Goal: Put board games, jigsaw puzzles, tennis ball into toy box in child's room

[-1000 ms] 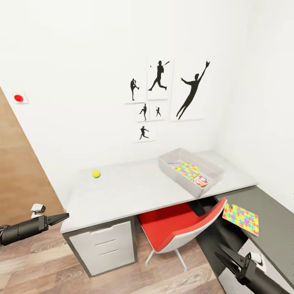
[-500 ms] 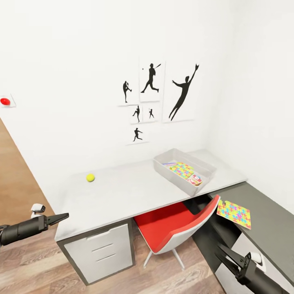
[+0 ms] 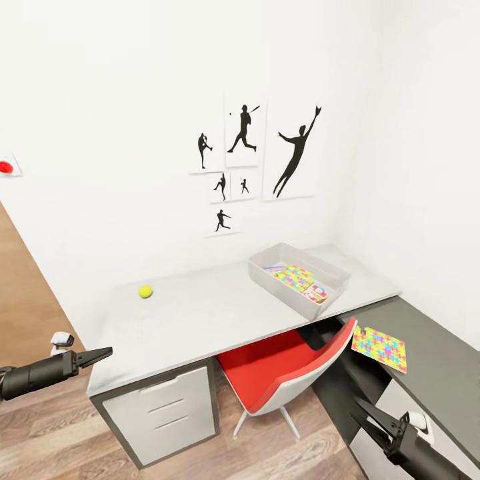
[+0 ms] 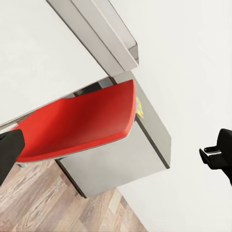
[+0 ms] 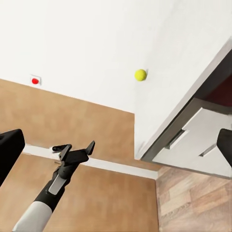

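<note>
The tennis ball (image 3: 145, 291) lies on the light grey table (image 3: 200, 313), towards its left end. At the right end stands the toy box (image 3: 275, 289), holding one jigsaw puzzle (image 3: 295, 275) and a red and white board game (image 3: 318, 293). The other jigsaw puzzle (image 3: 379, 347) lies on the lower dark section. My left gripper (image 3: 100, 354) hangs open off the table's left end, well short of the ball. My right gripper (image 3: 361, 411) is open, low beside the dark section. The right wrist view catches the ball (image 5: 140, 74) and the left gripper (image 5: 76, 148). The bed is out of view.
A red chair (image 3: 287, 363) is tucked under the table between the pale drawers (image 3: 167, 407) and the dark section. A wooden door (image 3: 20, 300) stands at the left. Black silhouette pictures (image 3: 253, 153) hang on the white wall.
The whole picture has slid left and slightly down, so the camera has moved. Both arms hold the same place in the view, and nothing on the table has moved.
</note>
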Robot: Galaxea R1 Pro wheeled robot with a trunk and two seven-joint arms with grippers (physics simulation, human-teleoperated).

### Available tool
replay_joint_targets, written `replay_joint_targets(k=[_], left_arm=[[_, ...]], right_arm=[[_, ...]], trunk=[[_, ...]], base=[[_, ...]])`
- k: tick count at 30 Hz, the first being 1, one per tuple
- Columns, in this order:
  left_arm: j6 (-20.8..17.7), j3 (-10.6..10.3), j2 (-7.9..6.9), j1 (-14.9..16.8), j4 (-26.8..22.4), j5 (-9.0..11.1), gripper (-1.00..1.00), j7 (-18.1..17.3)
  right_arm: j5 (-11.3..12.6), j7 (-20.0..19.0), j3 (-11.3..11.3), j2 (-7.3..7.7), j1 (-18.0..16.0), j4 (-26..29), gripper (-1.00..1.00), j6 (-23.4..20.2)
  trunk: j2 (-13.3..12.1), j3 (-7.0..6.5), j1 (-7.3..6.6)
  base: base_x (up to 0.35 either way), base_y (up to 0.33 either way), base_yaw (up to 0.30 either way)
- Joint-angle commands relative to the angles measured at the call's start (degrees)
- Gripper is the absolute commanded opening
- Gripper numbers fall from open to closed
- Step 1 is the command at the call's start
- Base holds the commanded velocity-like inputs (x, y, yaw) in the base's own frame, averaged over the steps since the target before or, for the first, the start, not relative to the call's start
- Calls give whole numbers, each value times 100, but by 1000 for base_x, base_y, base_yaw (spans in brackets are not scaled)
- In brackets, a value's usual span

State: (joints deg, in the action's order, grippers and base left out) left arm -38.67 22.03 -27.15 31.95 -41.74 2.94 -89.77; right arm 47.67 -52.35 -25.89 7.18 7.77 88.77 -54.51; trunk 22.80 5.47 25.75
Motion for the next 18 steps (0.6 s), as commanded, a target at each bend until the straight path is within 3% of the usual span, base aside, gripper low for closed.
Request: replay_joint_targets(k=[1, 10, 18], left_arm=[[-77, 0, -1, 4, -1, -4, 100, -23], [-187, -38, 8, 4, -30, -11, 100, -23], [-483, -138, 28, -4, -204, -12, 100, -23]], right_arm=[[0, -4, -3, -6, -2, -5, 100, 7], [-26, 160, 24, -104, -17, -196, 100, 757], [1, 1005, 58, -198, -216, -354, 100, 1007]], trunk=[[52, 28, 26], [413, 187, 223], [733, 330, 399]], base=[[0, 0, -26], [0, 0, -7], [0, 0, 0]])
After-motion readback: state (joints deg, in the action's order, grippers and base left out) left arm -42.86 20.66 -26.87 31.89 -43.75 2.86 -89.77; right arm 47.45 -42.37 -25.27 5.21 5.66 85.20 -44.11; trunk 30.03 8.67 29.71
